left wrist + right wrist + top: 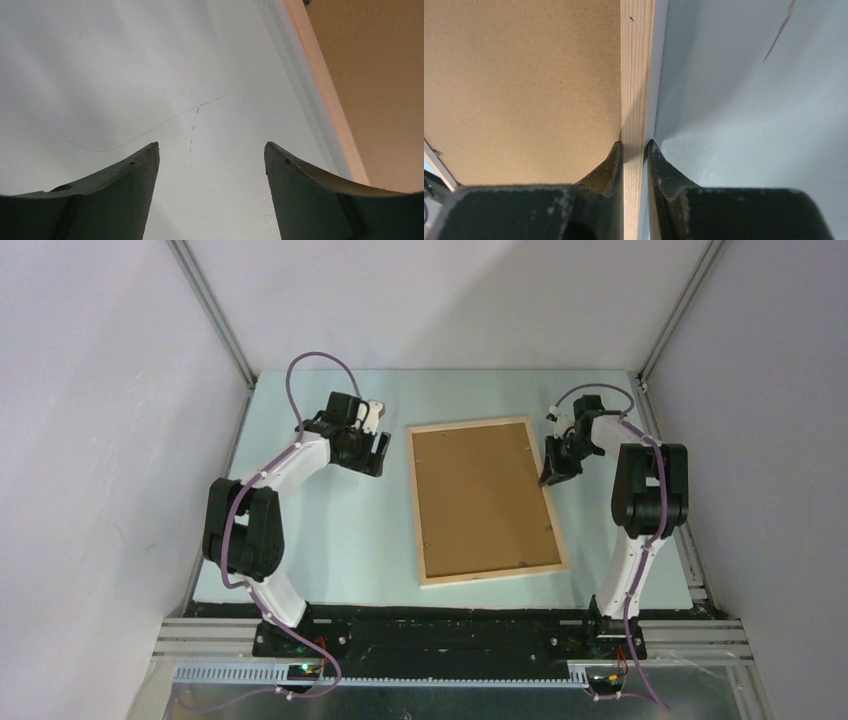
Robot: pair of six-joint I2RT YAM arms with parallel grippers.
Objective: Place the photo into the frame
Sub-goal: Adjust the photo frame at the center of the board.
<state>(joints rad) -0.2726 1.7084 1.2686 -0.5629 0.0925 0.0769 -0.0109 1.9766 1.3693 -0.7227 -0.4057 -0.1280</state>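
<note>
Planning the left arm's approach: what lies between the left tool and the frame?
Only bare table, faintly scratched; the left wrist view shows it between the open left tool and the frame.

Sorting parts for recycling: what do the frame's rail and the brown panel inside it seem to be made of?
The frame rail: probably bare, unvarnished pale wood; straight grain lines run along it. The brown panel: likely matte pressed fibreboard, evenly speckled tan with no grain, though stiff card is possible.

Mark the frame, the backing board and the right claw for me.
frame (636,75): right wrist view, on its bare-wood rail.
backing board (480,495): top view, middle of the brown panel.
right claw (634,143): right wrist view, midway between its fingertips, astride the rail.
</note>
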